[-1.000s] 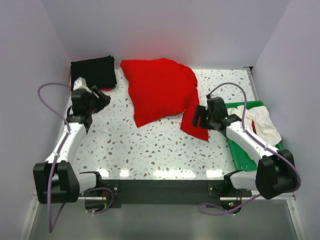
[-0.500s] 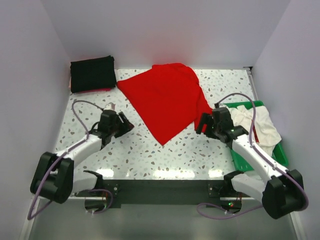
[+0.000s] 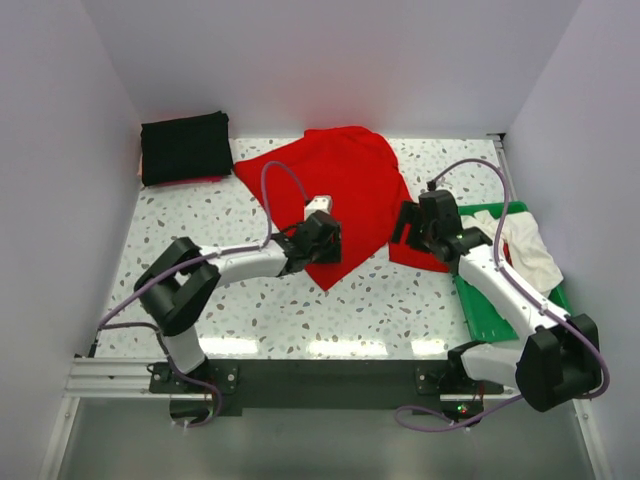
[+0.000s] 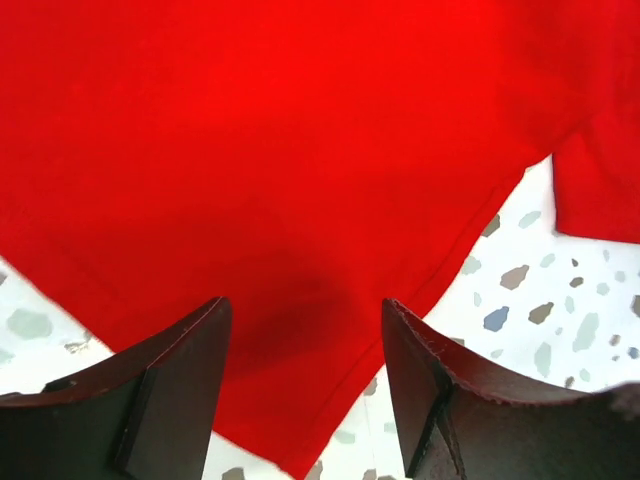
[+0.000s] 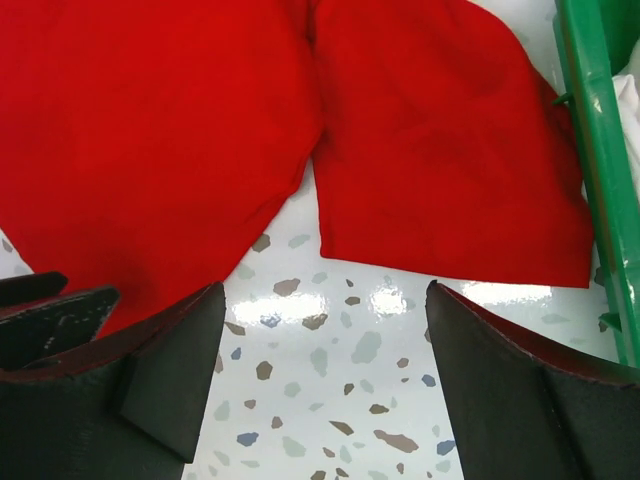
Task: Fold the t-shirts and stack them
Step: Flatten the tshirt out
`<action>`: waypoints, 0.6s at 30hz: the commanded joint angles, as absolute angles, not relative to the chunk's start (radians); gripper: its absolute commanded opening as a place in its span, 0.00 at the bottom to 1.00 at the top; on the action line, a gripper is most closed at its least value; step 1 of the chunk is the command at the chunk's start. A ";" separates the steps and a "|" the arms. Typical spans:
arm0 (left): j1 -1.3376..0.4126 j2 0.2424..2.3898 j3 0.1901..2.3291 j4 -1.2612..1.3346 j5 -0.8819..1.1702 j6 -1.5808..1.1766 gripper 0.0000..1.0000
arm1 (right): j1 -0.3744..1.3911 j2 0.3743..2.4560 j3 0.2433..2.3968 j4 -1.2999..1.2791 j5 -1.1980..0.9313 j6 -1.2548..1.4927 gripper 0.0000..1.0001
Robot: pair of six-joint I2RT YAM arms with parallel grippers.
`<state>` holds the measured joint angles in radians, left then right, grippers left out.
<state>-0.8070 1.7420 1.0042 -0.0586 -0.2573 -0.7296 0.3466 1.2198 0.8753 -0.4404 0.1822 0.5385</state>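
The red t-shirt [image 3: 335,190] lies spread flat on the table at centre back, one corner pointing toward me. My left gripper [image 3: 325,240] is open and sits over that near corner. In the left wrist view the red cloth [image 4: 300,180] fills the space between the open fingers [image 4: 180,390]. My right gripper [image 3: 408,224] is open and empty beside the shirt's right sleeve [image 5: 450,160], over bare table. A folded black t-shirt [image 3: 185,147] lies at the back left. A whitish t-shirt [image 3: 528,250] lies crumpled in the green tray [image 3: 490,305].
The green tray's rim [image 5: 597,170] runs along the right, close to my right gripper. White walls enclose the table on three sides. The table surface is speckled terrazzo [image 3: 250,300].
The red shirt's near corner moved right and toward me. My left arm swung from the far left to the shirt's near corner. My right gripper shifted slightly back beside the sleeve.
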 commanded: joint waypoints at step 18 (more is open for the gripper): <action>-0.919 1.799 0.983 -0.348 -0.512 -0.738 0.12 | 0.347 1.235 0.927 -0.405 0.212 0.531 0.84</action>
